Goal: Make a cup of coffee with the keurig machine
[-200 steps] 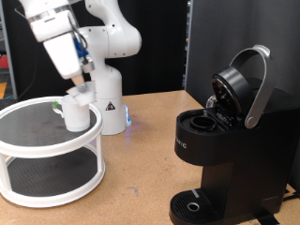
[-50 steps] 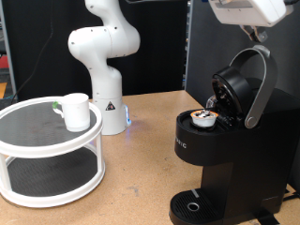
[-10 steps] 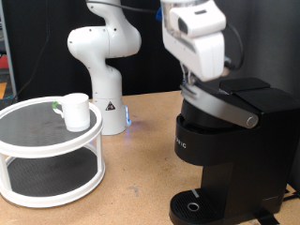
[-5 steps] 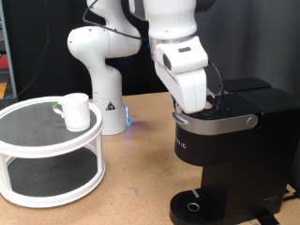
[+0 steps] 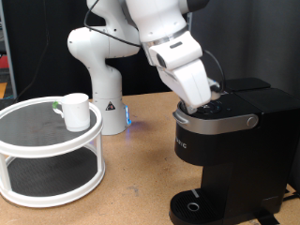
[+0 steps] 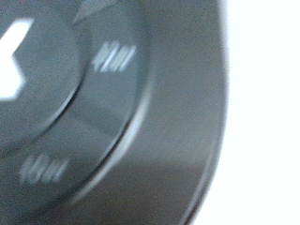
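The black keurig machine [image 5: 230, 155] stands at the exterior view's right with its lid down and the grey handle [image 5: 225, 120] lying flat along its front. My gripper [image 5: 212, 101] presses down right on the machine's top front; its fingers are hidden behind the hand. The wrist view is a blurred close-up of the machine's dark round button panel [image 6: 84, 103] with pale markings. The white cup [image 5: 75, 112] with a greenish handle sits on the top tier of the round white stand [image 5: 23, 145] at the exterior view's left, far from my gripper.
The arm's white base [image 5: 103, 66] rises behind the stand. The machine's round drip base [image 5: 193, 205] sits low at the front with nothing on it. A brown tabletop [image 5: 131, 178] lies between stand and machine.
The lid, open with a pod in the chamber five seconds ago, is now shut. Over the last second my hand shifted slightly on the machine's top front.
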You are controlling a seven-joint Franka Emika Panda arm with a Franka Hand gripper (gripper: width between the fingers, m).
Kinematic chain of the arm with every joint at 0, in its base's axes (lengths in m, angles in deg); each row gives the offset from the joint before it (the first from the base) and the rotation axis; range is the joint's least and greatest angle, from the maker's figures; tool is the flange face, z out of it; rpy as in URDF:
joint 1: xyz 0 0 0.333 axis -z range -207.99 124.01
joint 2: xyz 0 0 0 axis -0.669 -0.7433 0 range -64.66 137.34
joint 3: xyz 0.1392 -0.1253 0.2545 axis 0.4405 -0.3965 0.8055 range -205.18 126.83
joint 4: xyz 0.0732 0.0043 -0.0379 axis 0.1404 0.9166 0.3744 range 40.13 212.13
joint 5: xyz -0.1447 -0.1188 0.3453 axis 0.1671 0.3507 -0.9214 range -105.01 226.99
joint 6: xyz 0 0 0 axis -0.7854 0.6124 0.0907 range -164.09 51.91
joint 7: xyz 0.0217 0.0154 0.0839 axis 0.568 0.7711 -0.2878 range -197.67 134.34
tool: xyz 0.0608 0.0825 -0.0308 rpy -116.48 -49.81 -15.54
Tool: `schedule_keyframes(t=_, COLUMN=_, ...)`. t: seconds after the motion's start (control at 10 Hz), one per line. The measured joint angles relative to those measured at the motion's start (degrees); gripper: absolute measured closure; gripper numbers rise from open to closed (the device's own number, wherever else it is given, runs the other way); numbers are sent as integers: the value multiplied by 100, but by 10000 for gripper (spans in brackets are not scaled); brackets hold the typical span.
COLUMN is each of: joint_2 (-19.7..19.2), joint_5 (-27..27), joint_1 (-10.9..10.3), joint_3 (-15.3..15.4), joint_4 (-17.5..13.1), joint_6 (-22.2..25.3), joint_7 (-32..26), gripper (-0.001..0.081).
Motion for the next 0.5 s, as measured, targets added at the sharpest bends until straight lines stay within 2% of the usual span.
schedule_keyframes(t=0.2, joint_2=200, joint_5=-863, joint_1=4, joint_3=-77, joint_4=-5, joint_6=-12, joint_7=-535, gripper=804)
schedule_keyframes(t=0.3, joint_2=341, joint_5=-966, joint_1=7, joint_3=-134, joint_4=-46, joint_6=105, joint_7=-604, gripper=804)
schedule_keyframes(t=0.5, joint_2=587, joint_5=-840, joint_1=38, joint_3=-205, joint_4=-199, joint_6=550, joint_7=-585, gripper=804)
